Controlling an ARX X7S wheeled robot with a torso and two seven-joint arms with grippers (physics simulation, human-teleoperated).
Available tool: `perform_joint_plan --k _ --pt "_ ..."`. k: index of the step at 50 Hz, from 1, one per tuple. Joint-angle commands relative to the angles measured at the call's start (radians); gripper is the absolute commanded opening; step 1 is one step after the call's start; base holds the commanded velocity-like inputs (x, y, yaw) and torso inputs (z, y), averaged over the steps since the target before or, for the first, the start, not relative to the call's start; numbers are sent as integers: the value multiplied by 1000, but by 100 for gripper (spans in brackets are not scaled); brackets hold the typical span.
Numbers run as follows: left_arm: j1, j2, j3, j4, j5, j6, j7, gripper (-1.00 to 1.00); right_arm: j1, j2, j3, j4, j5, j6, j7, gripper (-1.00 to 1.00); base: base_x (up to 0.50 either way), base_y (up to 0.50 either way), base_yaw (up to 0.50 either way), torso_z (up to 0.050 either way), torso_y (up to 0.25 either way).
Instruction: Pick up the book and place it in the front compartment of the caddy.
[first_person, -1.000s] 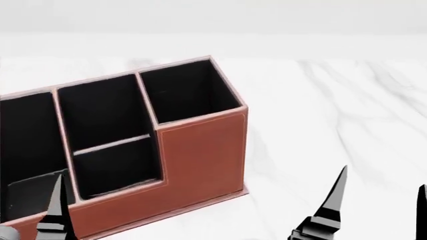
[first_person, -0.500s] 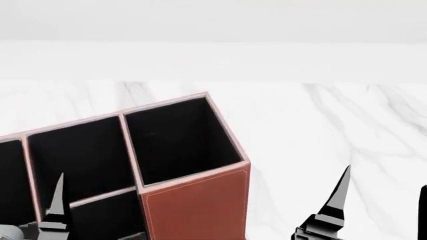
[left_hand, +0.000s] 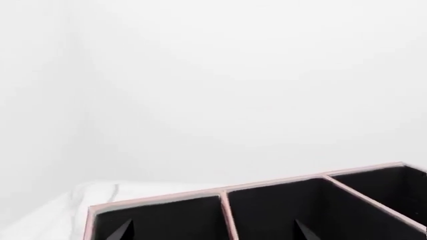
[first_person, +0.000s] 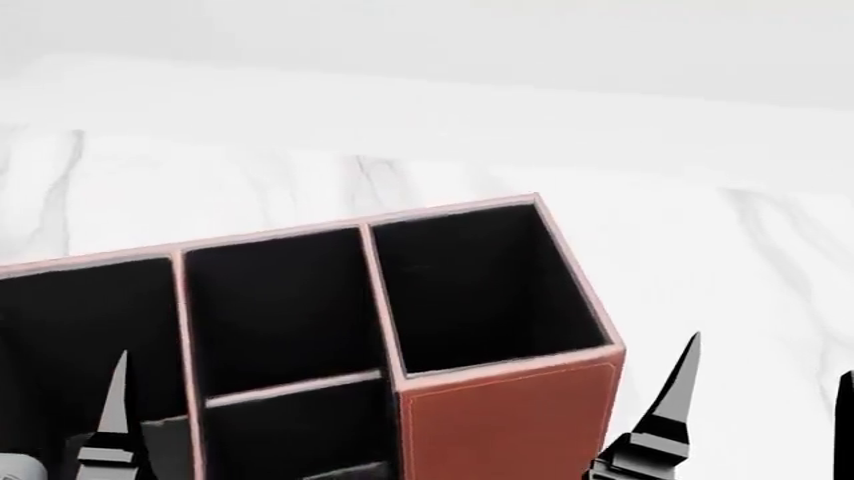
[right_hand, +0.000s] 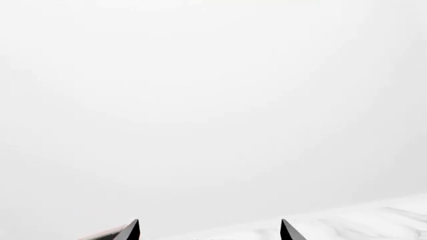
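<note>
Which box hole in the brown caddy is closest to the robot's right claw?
The tall square cell at the caddy's right end. It sits nearest the right gripper; the other cells lie further left, toward the left gripper.

The caddy (first_person: 507, 420) is cut off at the head view's lower-left edges.

Sim office-ish desk: white marble top (first_person: 747, 260), leather caddy (first_person: 507, 420).

I found both arms low at the head view's near edge. The left gripper (left_hand: 212, 231) had its fingertips (left_hand: 124, 230) spread, nothing between them. The right gripper (right_hand: 210, 230) likewise stood parted and empty, fingers (first_person: 674, 395) upright.
</note>
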Motion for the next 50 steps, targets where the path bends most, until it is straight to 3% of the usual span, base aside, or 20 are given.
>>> perform_joint_plan --k 1,18,26,30,32,36,43,50 --pt "2 16 -8 -7 36 3 11 100 4 -15 26 11 -8 -3 -38 100 0 0 500 0 0" --pt "3 7 2 -11 26 -5 4 100 10 -9 30 19 12 3 -29 100 0 0 500 0 0" --pt "-8 -23 12 19 -29 -56 48 100 54 30 28 53 43 92 -33 100 -16 60 0 0 0" --pt "-25 -78 68 55 -51 -125 114 100 57 39 50 44 57 95 -26 100 0 0 0 0 0" --pt "-56 -112 84 87 -113 -230 155 100 57 42 63 36 68 98 -21 100 0 0 0 0 0" --pt "-81 -186 169 122 -88 -272 218 100 58 43 59 39 65 93 -23 100 0 0 0 0 0" --pt "-195 -260 141 251 -360 -551 344 100 58 44 54 44 53 86 -19 100 0 0 0 0 0" --pt "-239 -306 225 292 -419 -653 402 100 59 48 51 45 50 83 -19 100 0 0 0 0 0"
